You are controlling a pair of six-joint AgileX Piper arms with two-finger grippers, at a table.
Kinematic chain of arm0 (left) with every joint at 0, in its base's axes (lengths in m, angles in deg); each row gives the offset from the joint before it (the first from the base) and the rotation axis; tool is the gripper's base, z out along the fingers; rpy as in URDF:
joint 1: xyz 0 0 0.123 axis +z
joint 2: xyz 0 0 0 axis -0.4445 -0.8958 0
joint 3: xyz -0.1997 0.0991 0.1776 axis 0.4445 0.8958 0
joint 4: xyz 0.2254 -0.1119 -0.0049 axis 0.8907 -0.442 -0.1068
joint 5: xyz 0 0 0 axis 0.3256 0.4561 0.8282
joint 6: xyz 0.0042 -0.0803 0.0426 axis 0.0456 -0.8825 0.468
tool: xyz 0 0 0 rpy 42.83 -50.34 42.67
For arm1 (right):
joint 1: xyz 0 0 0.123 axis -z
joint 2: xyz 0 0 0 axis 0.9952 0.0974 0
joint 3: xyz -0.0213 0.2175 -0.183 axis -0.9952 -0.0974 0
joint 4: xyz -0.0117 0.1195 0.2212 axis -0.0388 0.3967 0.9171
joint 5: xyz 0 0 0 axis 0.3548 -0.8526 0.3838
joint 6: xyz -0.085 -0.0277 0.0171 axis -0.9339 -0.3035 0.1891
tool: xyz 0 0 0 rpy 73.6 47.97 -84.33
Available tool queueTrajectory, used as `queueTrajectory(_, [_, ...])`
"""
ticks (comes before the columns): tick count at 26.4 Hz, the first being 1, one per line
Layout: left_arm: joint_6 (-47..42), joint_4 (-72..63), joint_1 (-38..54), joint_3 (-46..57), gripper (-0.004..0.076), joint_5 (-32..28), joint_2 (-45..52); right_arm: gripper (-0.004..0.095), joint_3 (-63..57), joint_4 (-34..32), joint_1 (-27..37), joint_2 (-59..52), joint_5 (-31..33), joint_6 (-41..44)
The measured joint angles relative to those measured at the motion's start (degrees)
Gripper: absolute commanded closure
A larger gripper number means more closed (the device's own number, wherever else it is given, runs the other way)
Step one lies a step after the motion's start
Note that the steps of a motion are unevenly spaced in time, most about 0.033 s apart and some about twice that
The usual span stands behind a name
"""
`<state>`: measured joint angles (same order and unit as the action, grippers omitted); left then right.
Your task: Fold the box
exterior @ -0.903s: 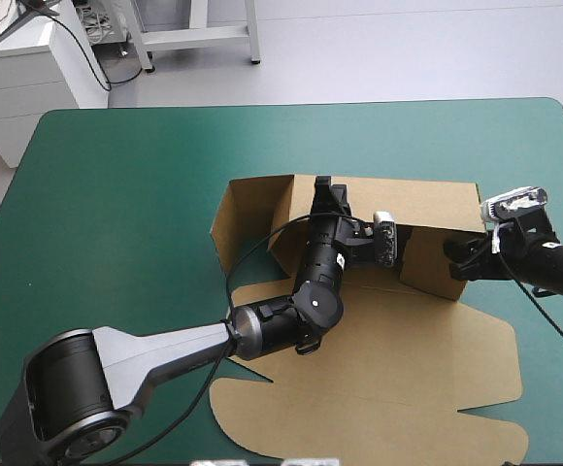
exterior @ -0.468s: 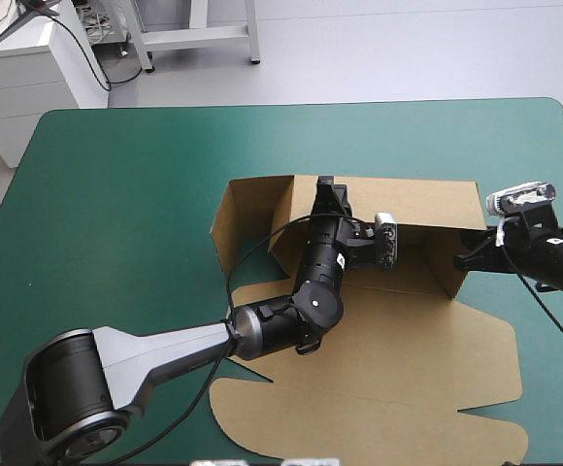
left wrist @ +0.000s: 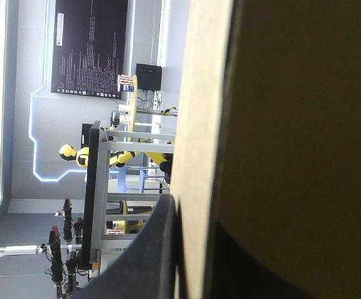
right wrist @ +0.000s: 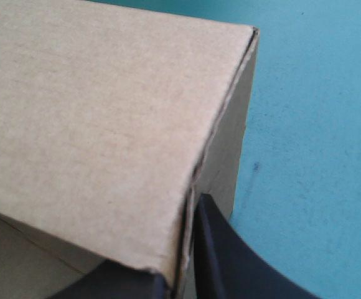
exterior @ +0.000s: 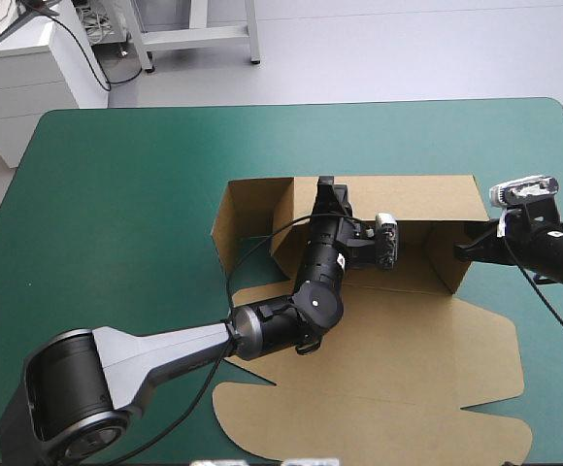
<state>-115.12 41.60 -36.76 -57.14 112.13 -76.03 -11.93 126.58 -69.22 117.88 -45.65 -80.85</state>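
Note:
The brown box (exterior: 408, 359) lies mid-table with its back and side walls raised and a wide flat panel toward the front edge. My left gripper (exterior: 325, 190) reaches over the box's floor and is shut on the top edge of the back wall (exterior: 417, 199). In the left wrist view the board (left wrist: 292, 124) stands between my fingers (left wrist: 149, 249). My right gripper (exterior: 463, 250) pinches the right side wall (exterior: 447, 264) from outside. In the right wrist view the wall's corner (right wrist: 106, 112) sits between nearly shut fingers (right wrist: 221, 249).
The left side wall (exterior: 248, 209) stands angled outward at the box's far left corner. The teal-green cover (exterior: 116, 214) lies bare to the left and beyond the box. The table's right edge is close behind my right arm.
My right gripper's fingers have come together on the right side wall, and the arm has drawn slightly to the right with it. The left arm has held still.

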Motion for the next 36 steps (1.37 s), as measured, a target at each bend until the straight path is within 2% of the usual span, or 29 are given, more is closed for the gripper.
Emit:
queueTrajectory(32, [0.0,-0.06,0.0,0.0,0.0728,0.0,-0.05,0.0923,0.0,0.22,0.0,0.17,-0.05,-0.19])
queueTrajectory(35, [0.0,-0.06,0.0,0.0,0.0671,0.0,-0.05,0.0923,0.0,0.22,0.0,0.17,-0.05,-0.19])
queueTrajectory(36, [0.0,-0.06,0.0,0.0,0.0619,-0.05,-0.05,0.0923,0.0,0.22,0.0,0.17,-0.05,-0.19])
